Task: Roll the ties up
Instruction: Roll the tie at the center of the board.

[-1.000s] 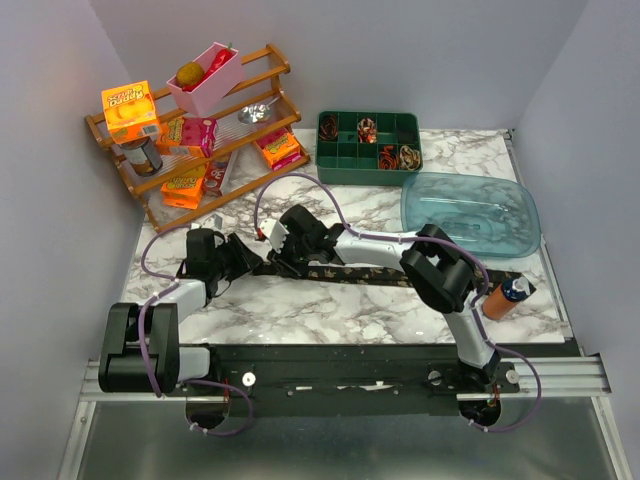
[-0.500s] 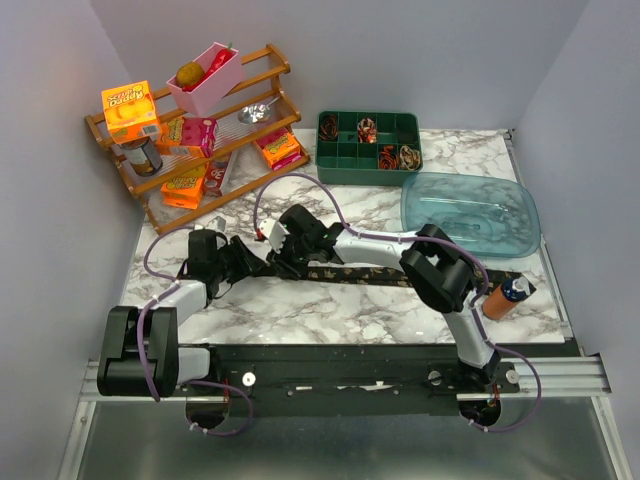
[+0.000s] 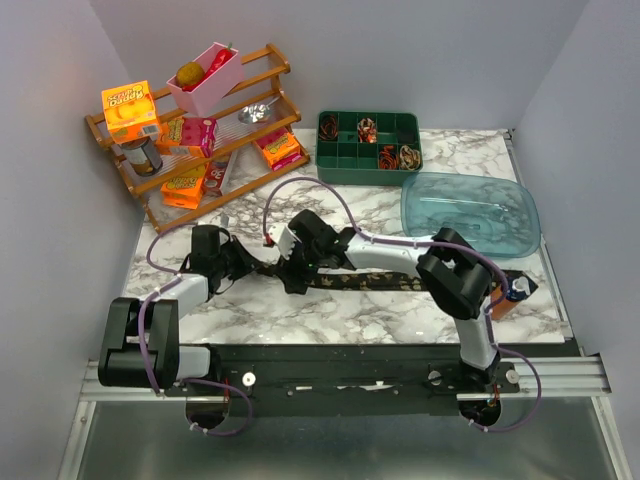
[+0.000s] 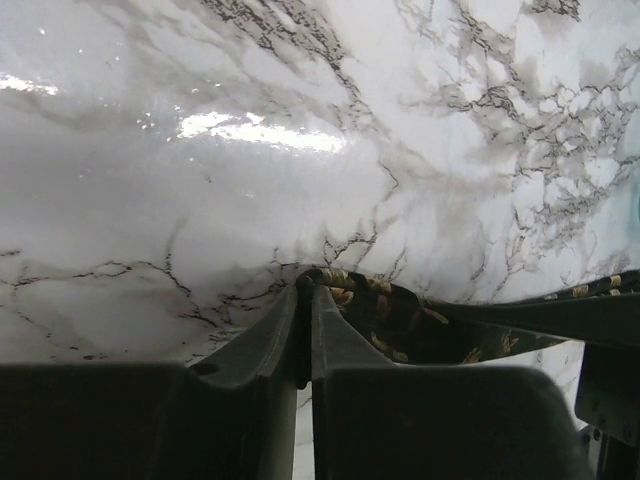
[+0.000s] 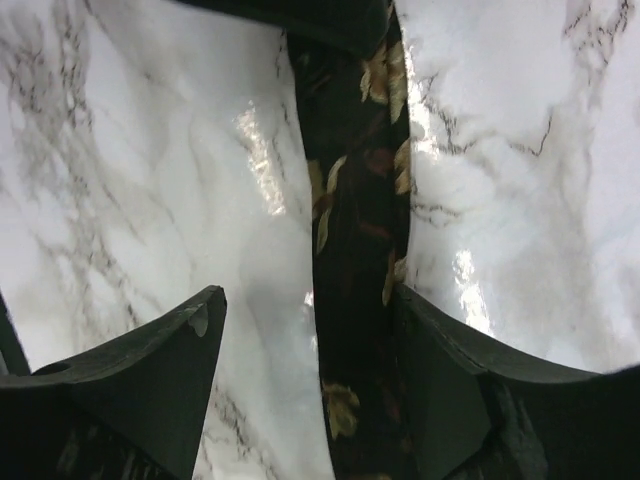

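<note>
Top external view, left to right. A wooden rack (image 3: 258, 52) holding cartons and a pink bin stands at the far-left corner of the marble table (image 3: 300, 312). Nearer, the left gripper (image 3: 243, 265) sits low over the table at the left end of the tie (image 3: 385, 282). The tie is a dark strip with a tan leaf pattern, laid flat across the table toward the right edge.

Left wrist view: the left gripper (image 4: 305, 285) has its fingers pressed together on the end of the tie (image 4: 385, 310). The fabric starts at the fingertips and runs off to the right.

Just beside it, the right gripper (image 3: 297, 278) straddles the same tie. Right wrist view: the right gripper (image 5: 308, 295) stands open, one finger on each side of the tie (image 5: 350, 200) (one is clear of the fabric, the other sits at its edge).

Farther back, a green tray (image 3: 365, 177) holds coiled ties (image 3: 397, 157) in its compartments. A blue translucent lid (image 3: 470, 212) lies to its right. An orange bottle (image 3: 503, 300) is near the tie's right end.
</note>
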You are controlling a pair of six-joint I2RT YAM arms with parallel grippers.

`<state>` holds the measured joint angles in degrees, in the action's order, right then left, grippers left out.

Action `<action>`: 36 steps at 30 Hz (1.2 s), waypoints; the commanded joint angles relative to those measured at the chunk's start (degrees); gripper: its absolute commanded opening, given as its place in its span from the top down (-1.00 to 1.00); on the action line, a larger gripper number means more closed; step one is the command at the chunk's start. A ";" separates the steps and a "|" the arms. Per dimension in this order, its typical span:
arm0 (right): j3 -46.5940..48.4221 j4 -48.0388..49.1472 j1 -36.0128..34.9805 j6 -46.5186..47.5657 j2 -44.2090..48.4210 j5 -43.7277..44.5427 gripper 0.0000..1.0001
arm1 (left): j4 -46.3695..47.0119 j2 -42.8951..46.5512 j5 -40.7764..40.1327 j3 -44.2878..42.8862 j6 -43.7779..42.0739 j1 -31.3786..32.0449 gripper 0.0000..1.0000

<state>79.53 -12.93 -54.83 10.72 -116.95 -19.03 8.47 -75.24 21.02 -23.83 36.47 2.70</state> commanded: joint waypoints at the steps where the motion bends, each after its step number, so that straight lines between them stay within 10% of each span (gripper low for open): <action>1: -2.01 2.55 -0.54 -3.42 6.64 -0.14 -0.55 | -1.08 2.55 -1.68 -2.00 -1.13 0.29 0.76; 10: 1.32 6.60 -0.63 -10.28 5.07 5.40 -0.24 | -6.88 6.60 -5.19 -3.32 -1.84 0.64 0.78; 20: 7.65 5.37 -0.54 -12.11 -3.10 6.55 0.80 | -10.84 7.13 -7.13 -5.08 -1.58 0.99 0.78; 36: 9.68 4.93 -0.54 -12.92 -7.68 2.07 0.91 | -11.37 9.76 -7.04 -5.78 -0.70 1.61 0.77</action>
<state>87.99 -7.42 -55.02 -1.56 -122.93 -14.74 -2.87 -67.64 14.94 -27.75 35.42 3.81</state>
